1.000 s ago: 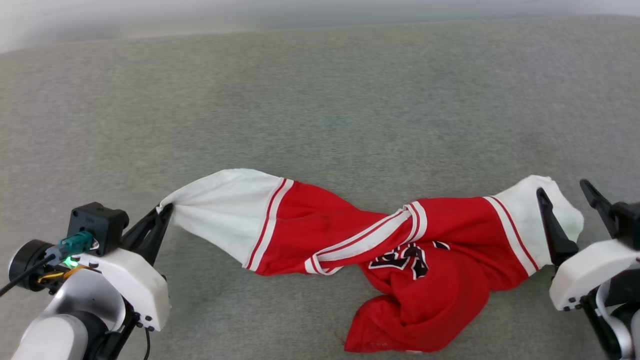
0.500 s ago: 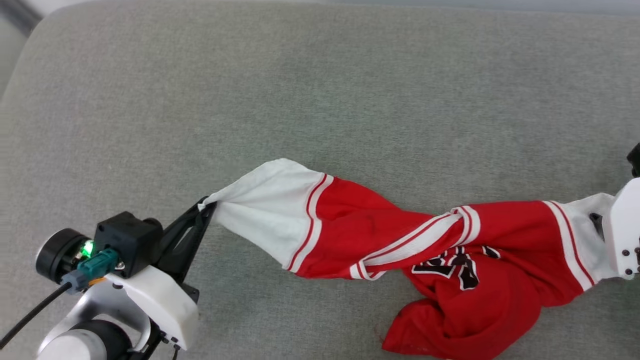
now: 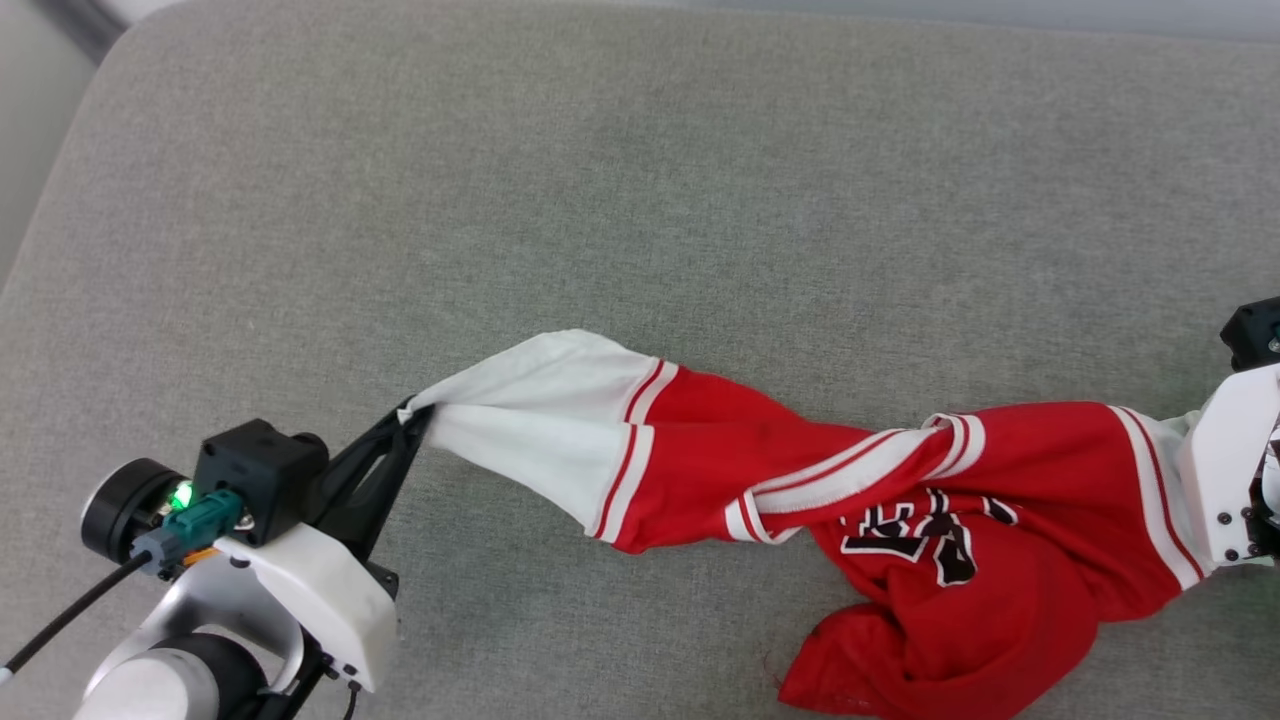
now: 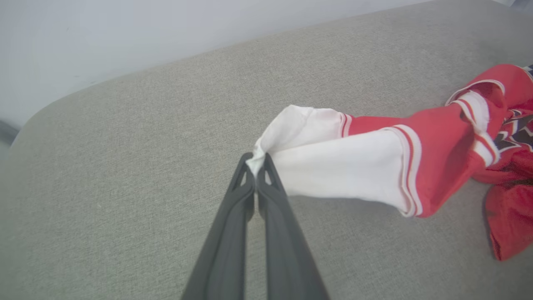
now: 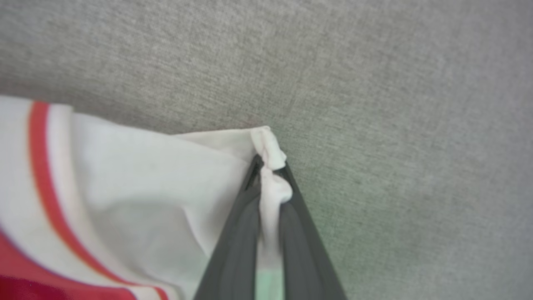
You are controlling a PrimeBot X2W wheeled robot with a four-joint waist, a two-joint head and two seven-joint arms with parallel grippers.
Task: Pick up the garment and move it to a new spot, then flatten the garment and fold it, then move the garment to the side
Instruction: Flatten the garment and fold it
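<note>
The garment (image 3: 880,490), a red jersey with white sleeves and black lettering, stretches twisted across the grey cushion between my two arms. My left gripper (image 3: 410,415) is shut on the tip of the left white sleeve (image 4: 333,166), its fingers pinching the cloth edge (image 4: 255,164). At the right edge, my right gripper (image 5: 270,166) is shut on the other white sleeve (image 5: 145,179); in the head view its white housing (image 3: 1235,470) hides the fingers. The jersey's lower part (image 3: 930,640) bunches on the cushion.
The grey fabric cushion (image 3: 600,220) spreads wide behind the garment. Its rounded left corner (image 3: 90,110) and its far edge (image 3: 700,15) fall away to a pale floor or wall.
The head camera turned and tilted, shifting the whole picture. My right gripper, open around the right sleeve a second ago, is now shut on it, and the garment is drawn tauter.
</note>
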